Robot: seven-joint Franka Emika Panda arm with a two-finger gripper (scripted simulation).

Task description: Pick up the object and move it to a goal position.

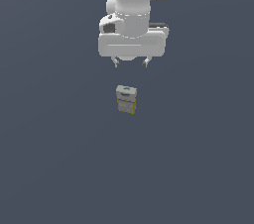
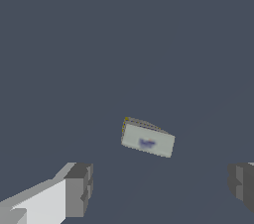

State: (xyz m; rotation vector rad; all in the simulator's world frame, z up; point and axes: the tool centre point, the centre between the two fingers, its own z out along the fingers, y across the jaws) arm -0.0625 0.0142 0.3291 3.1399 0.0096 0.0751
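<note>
The object is a small pale grey-white carton [image 1: 126, 99] with yellow edging and a blue mark on top. It stands upright on the dark grey floor in the middle of the exterior view. It also shows in the wrist view [image 2: 147, 138], top face up. My gripper [image 1: 131, 63] hangs above and behind it, apart from it, with the jaws open and empty. In the wrist view the gripper [image 2: 161, 184] has its two fingertips [image 2: 78, 189] spread wide, with the carton between and beyond them.
The flat dark grey floor [image 1: 54, 158] spreads all round the carton. The white arm [image 1: 133, 15] comes down from the top of the exterior view. No goal marker shows.
</note>
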